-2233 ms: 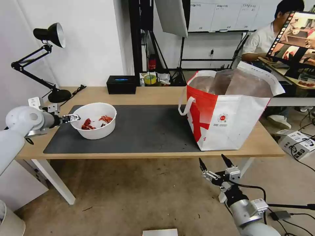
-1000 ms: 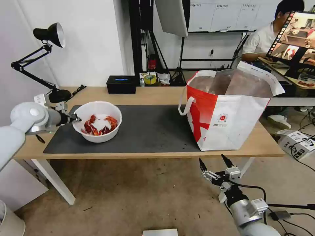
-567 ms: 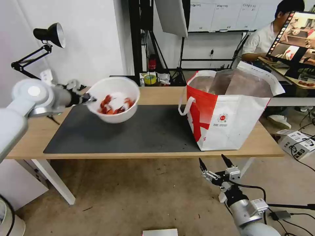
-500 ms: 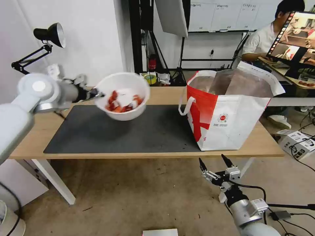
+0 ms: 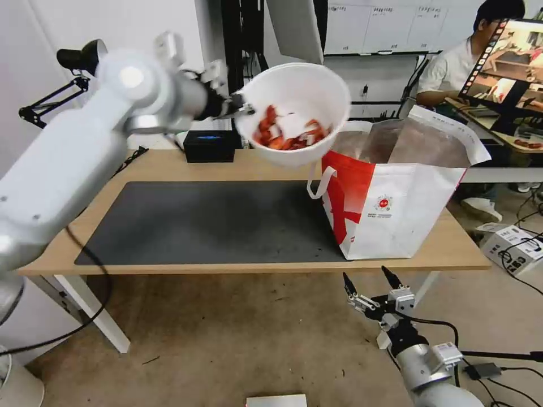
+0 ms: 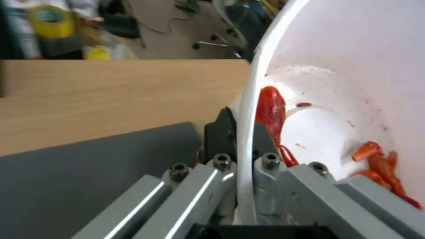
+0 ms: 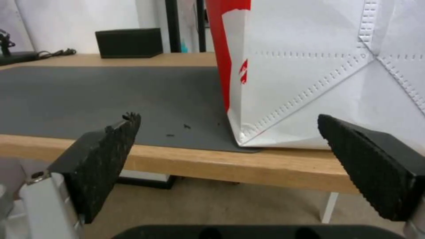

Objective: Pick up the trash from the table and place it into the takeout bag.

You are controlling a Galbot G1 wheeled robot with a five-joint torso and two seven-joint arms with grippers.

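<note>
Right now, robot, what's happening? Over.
Left gripper shut on bowl rim, bowl tilted in the air beside the takeout bag. Right gripper open, parked below the table edge. Nothing blocking the bag mouth.

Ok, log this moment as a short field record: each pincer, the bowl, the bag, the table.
left pincer: shut on the white bowl's rim, held up in the air
white bowl: tilted, red shell scraps inside, beside the bag's open top
takeout bag: upright on the table's right end, mouth open
right pincer: open, below the table's front edge, idle
table: grey mat, black box at the back
</note>
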